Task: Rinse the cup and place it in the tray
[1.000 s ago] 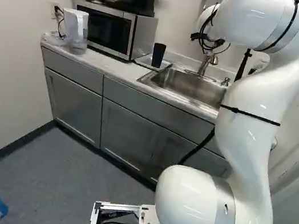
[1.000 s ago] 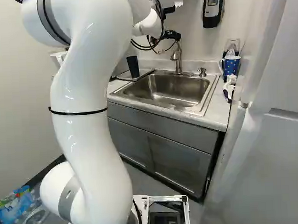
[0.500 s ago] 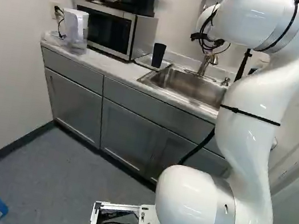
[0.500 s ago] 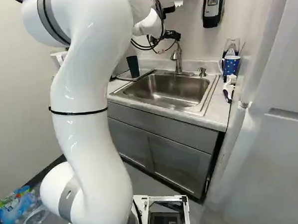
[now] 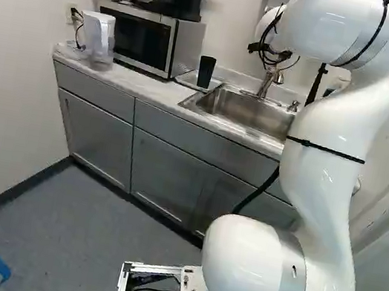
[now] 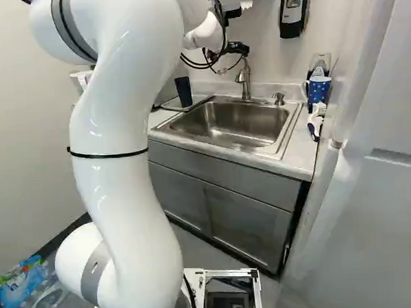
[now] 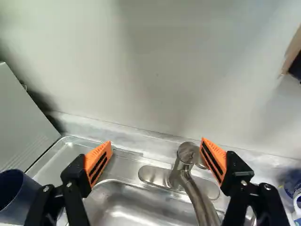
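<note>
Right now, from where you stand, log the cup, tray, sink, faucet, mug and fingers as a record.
cup: dark, upright, on the tray
tray: beside the sink
sink: basin empty
faucet: ahead of the fingers
mug: blue, dotted, across the sink from the cup
fingers: open, holding nothing

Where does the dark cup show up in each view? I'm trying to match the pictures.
Left base view: the cup is upper middle, between the microwave and the sink.
Right base view: upper left of middle, just right of the arm.
Wrist view: outside the gripper, past the finger farther from the faucet.
Shared landmark: the faucet.
</note>
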Available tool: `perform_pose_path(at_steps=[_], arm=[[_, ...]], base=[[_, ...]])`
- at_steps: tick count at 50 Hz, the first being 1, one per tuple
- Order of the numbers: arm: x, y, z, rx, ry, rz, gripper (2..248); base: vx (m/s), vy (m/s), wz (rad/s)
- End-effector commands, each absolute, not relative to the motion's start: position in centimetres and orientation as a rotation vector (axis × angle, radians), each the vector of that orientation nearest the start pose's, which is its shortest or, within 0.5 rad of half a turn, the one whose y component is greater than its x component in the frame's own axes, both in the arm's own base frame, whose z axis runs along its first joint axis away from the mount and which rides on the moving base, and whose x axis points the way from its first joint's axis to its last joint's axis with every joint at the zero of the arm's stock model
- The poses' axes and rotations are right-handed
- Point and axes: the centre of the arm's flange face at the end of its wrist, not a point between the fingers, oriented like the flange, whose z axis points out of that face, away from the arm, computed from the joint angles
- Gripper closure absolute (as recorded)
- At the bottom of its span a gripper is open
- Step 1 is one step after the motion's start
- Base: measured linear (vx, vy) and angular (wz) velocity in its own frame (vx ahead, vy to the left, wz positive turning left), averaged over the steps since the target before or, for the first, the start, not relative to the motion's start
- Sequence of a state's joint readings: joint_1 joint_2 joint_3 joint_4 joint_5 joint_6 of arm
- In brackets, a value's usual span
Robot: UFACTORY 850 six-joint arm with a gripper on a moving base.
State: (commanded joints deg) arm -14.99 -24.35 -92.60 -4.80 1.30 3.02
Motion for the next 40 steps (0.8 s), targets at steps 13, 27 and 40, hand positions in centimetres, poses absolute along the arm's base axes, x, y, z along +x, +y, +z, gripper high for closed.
perform_pose_path(at_steps=[13, 27, 40], arm=[[67.25, -17.99, 66.88, -2.713, 0.313, -1.864, 3], [67.25, -17.99, 66.87, -2.714, 0.313, -1.862, 3], [66.86, -17.72, 67.17, -2.691, 0.305, -1.896, 3]], base=[[0.0, 0.0, 0.0], [0.0, 0.0, 0.0], [0.0, 0.0, 0.0]])
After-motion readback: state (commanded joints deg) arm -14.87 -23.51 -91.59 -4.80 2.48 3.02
